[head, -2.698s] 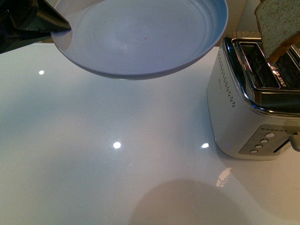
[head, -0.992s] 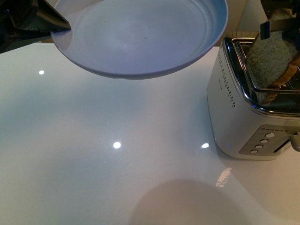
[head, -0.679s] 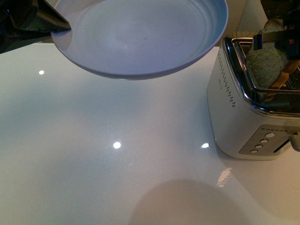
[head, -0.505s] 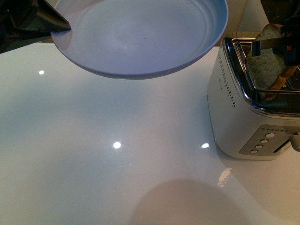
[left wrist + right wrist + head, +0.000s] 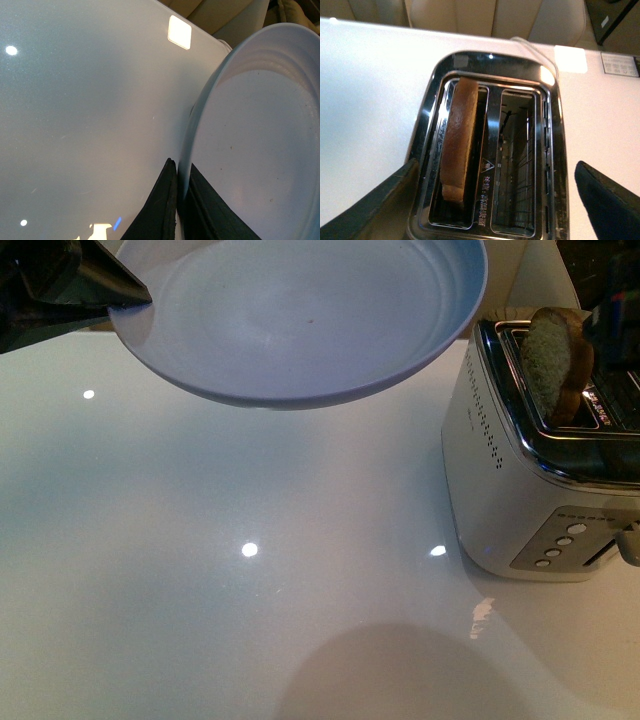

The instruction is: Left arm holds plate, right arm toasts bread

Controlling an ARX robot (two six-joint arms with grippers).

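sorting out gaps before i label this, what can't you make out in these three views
- Front view: the plate has its far rim cut off by the top edge; the left gripper is mostly cut off by the corner.
- Front and right wrist views: the bread has its lower part hidden inside the toaster slot.
- Front view: the right gripper is only a dark blur at the right edge.
- Front view: the toaster buttons are too small to read.

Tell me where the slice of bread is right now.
The bread stands upright in the toaster slot nearer the plate, at the right of the front view; the other slot is empty.
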